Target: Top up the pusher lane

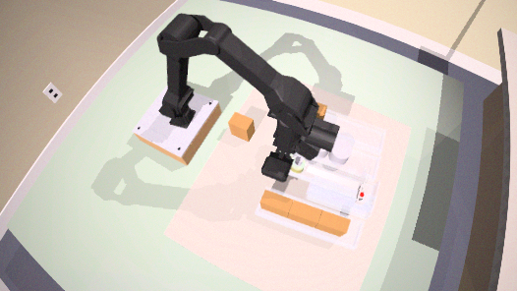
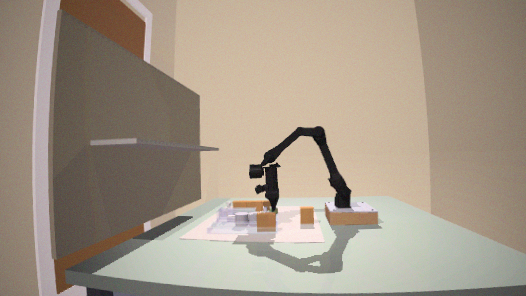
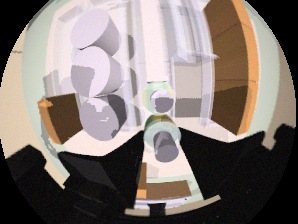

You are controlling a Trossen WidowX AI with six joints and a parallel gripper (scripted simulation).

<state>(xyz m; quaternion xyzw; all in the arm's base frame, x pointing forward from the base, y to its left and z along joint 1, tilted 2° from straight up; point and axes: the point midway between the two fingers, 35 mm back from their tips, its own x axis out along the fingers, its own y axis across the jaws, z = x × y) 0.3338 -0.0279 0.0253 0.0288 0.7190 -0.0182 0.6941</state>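
My gripper (image 1: 286, 168) (image 2: 273, 209) (image 3: 160, 132) points down at the front end of the sprung lane, shut on a jar (image 3: 166, 145) with a grey cap and pale green shoulder. In the top view the fingers hide this jar. A matching jar (image 1: 298, 166) (image 3: 159, 98), pale green and yellow with a grey cap, stands just behind it in the lane; the two look touching or nearly so. A white strip (image 1: 336, 181) (image 3: 155, 60) runs back behind it, and a red dot (image 1: 362, 195) shows near the lane's rear. The pusher plate and the low front stop cannot be made out, nor whether the held jar touches the floor.
Grey-white cylinders (image 1: 342, 148) (image 3: 92, 70) stand in the clear neighbouring lane. A row of orange boxes (image 1: 305, 213) (image 3: 232, 75) fills the lane on the other side. Another orange box (image 1: 321, 110) (image 3: 64, 119) is beyond the cylinders. A loose orange block (image 1: 241, 126) (image 2: 307, 215) stands near the arm's base.
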